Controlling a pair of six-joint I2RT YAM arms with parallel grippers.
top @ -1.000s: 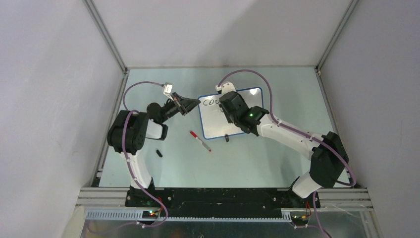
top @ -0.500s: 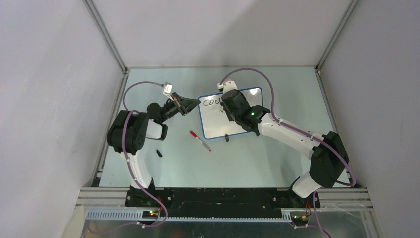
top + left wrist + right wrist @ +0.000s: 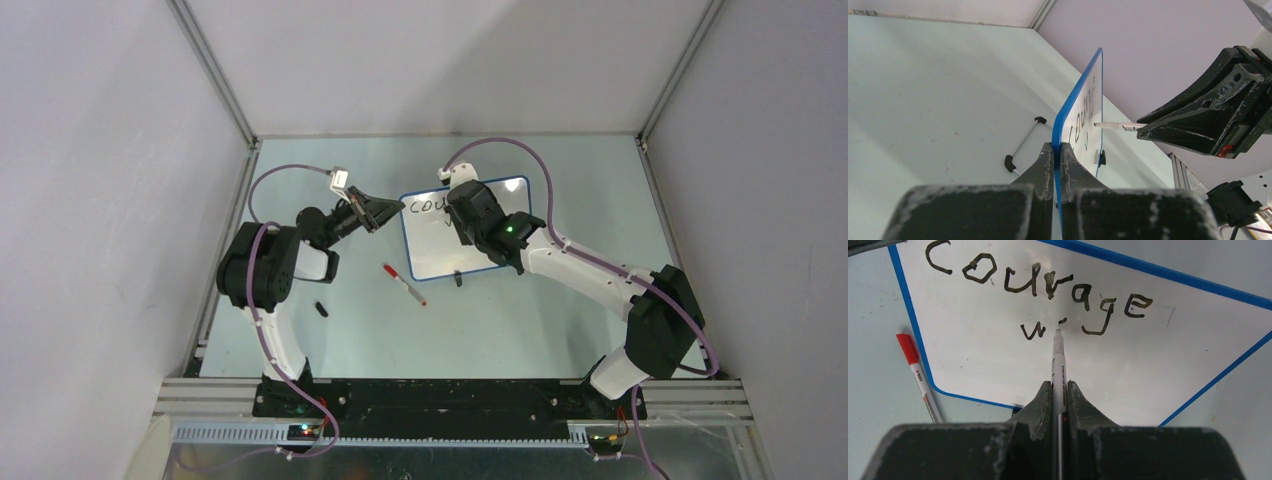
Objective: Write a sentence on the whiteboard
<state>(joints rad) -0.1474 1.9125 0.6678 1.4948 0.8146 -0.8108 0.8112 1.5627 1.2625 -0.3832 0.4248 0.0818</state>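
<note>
While the right tool grips the pen tight, the left tool is closed on the rim of the whiteboard.
Ahead of the pen tip, the sentence reads "courage", then "w" and a dot. I judge the whiteboard thin, light, stiff and slippery on the surface. It is best taken by the blue rim, because a grip on the face would smear the ink.

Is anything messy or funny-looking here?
A red-capped pen lies loose on the table beside the whiteboard, and a small black piece sits alone farther left. The letters of "courage" look wobbly and uneven.
</note>
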